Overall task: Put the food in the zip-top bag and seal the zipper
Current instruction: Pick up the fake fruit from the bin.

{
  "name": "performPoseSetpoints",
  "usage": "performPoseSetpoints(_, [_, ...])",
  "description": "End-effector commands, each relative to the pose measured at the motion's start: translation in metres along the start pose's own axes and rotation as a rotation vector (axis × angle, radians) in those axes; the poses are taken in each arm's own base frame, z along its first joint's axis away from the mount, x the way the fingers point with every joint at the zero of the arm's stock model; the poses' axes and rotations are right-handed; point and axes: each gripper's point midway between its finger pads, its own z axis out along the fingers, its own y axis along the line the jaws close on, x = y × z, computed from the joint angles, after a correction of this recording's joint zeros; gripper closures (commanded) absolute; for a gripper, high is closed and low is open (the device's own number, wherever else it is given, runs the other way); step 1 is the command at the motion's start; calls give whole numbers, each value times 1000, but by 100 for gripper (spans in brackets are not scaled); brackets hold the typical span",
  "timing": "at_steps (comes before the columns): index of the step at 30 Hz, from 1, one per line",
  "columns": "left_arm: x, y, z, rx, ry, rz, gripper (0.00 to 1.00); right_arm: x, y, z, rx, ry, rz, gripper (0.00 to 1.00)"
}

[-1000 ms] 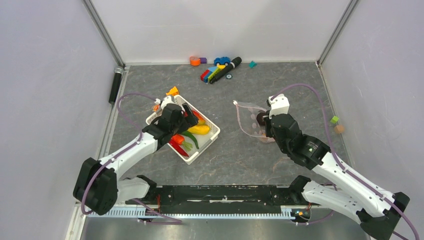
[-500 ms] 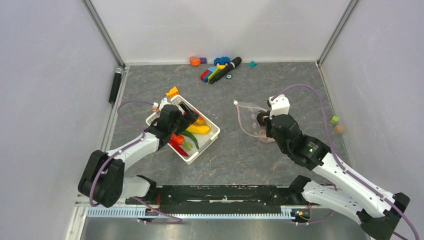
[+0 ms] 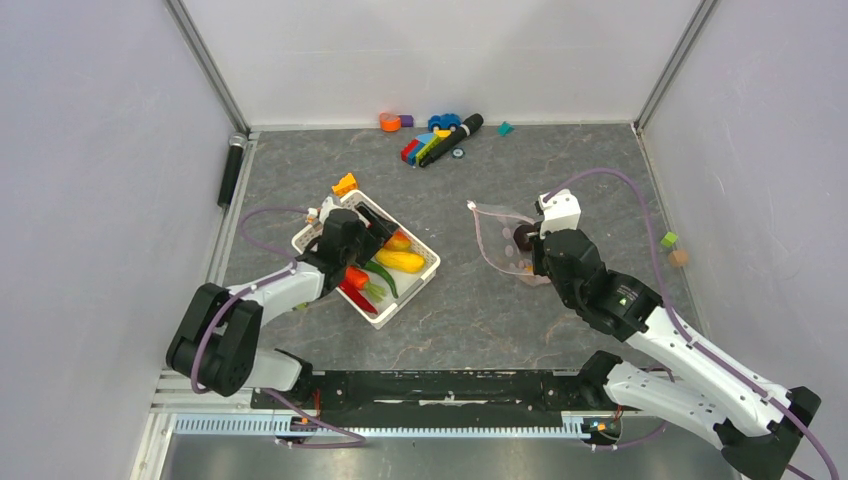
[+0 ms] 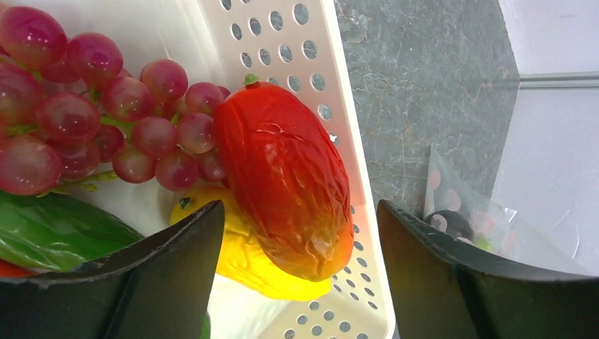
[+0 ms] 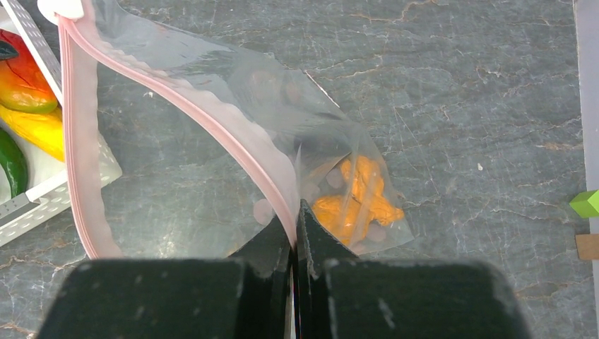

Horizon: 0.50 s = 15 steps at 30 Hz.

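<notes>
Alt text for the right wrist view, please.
The right gripper, shut on the pink zipper of the zip-top bag, holds the mouth open over the grey table. An orange toy food lies inside; the white basket shows at left.

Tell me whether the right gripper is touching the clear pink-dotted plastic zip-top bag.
Touching. The right wrist view shows the right gripper pinching the bag's pink zipper strip.

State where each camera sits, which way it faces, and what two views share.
Top external: high behind the robot, looking down on the table; left arm, right arm show.
Left wrist: over the white basket, facing mango and grapes; open left gripper frames them.
Right wrist: looking down at the zip-top bag; right gripper shut on its zipper.
Shared: both wrist views show mango and bag.
</notes>
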Motion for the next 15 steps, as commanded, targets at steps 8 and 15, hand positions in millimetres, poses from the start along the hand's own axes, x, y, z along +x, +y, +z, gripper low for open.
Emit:
performPoseSetpoints(8, [-8, -8, 7, 31, -41, -63, 50, -7, -1, 0, 7, -34, 25, 94])
performPoseSetpoints(15, [-16, -5, -6, 27, -78, -43, 70, -8, -2, 0, 9, -38, 28, 94])
